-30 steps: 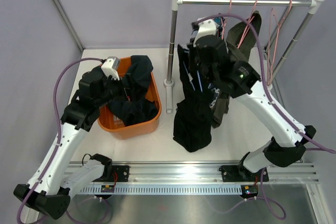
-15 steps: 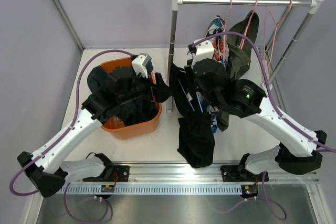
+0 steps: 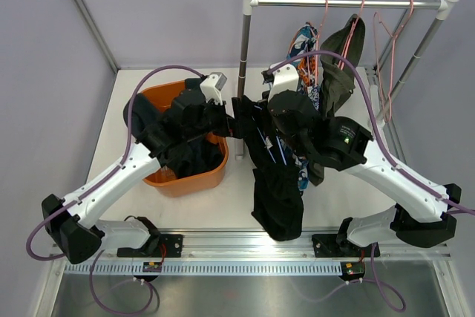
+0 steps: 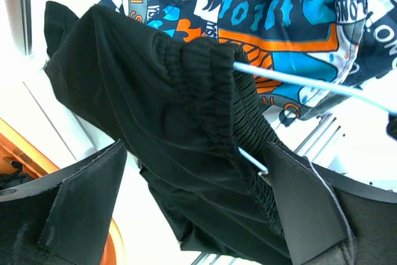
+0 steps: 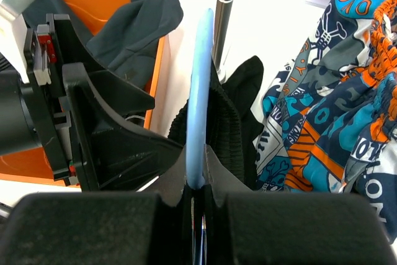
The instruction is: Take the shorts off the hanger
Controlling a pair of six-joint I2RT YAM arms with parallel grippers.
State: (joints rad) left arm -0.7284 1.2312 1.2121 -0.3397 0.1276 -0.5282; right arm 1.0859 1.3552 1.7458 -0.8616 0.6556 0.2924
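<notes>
The black shorts (image 3: 276, 191) hang on a light-blue hanger (image 5: 198, 103), away from the rail. My right gripper (image 5: 198, 181) is shut on that hanger and holds it over the table (image 3: 260, 120). My left gripper (image 4: 195, 209) is open, its fingers (image 4: 87, 209) on either side of the black shorts' waistband (image 4: 173, 122), beside the hanger wire (image 4: 298, 79). In the top view the left gripper (image 3: 231, 125) is just left of the right one. The patterned shorts (image 3: 304, 50) and olive green shorts (image 3: 341, 64) hang on the rail. Dark navy shorts (image 3: 185, 157) lie in the basket.
An orange basket (image 3: 178, 183) stands at the left under my left arm. The rack's rail (image 3: 349, 3) runs across the back, its post (image 3: 243, 57) between the two grippers. Empty pink hangers (image 3: 390, 42) hang at the rail's right end.
My left gripper has swung right from over the basket to the black shorts' waistband. My right gripper has brought the hanger with the black shorts a little toward the front.
</notes>
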